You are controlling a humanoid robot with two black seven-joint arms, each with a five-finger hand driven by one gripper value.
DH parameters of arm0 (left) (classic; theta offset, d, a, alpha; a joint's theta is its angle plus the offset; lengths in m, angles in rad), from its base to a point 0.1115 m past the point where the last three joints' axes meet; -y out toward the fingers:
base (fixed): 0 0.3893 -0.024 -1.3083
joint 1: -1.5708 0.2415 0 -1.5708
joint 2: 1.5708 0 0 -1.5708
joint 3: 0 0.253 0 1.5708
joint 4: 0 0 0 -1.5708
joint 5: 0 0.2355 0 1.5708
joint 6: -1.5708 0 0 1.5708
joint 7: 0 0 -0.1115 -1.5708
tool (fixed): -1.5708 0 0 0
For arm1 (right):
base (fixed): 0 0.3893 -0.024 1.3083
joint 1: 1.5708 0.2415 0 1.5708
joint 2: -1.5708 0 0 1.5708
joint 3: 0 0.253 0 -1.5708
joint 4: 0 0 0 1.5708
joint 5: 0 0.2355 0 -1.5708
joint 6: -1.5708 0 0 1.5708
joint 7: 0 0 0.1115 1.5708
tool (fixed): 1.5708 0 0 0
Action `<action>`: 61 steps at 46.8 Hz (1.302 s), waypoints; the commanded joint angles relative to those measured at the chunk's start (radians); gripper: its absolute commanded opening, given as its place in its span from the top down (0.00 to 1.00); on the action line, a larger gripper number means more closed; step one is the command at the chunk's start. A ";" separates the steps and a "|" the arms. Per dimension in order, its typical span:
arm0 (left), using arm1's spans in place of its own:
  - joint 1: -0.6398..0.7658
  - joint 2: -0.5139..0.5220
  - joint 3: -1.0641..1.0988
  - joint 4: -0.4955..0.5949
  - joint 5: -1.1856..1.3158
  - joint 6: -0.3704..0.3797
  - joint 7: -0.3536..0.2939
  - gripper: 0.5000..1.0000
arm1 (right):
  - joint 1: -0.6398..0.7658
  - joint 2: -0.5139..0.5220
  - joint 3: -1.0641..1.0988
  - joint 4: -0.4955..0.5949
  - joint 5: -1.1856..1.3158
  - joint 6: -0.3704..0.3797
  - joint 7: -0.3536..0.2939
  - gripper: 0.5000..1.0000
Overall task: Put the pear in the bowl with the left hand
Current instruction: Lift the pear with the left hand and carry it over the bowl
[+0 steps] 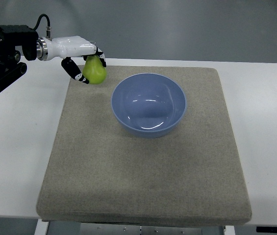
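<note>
A green pear is held at the far left corner of the grey mat, with my left hand shut on it: the thumb curls down its left side and the other fingers wrap over its top and right. It sits just left of the blue bowl, which stands empty in the mat's far half. I cannot tell whether the pear still touches the mat. The left arm enters from the upper left edge.
The mat lies on a white table whose front edge runs along the bottom of the picture. Grey floor lies beyond the table's far edge.
</note>
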 commanded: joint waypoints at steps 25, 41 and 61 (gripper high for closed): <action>-0.074 0.010 -0.037 -0.100 -0.001 0.001 0.000 1.00 | 0.000 0.000 0.000 0.000 0.000 0.000 -0.001 0.15; -0.130 0.016 -0.057 -0.264 0.002 0.000 0.000 1.00 | 0.000 0.000 0.000 0.000 0.000 0.000 -0.001 0.15; -0.113 0.002 -0.042 -0.433 0.017 -0.014 0.000 1.00 | 0.000 0.000 0.000 0.000 0.000 0.000 -0.001 0.15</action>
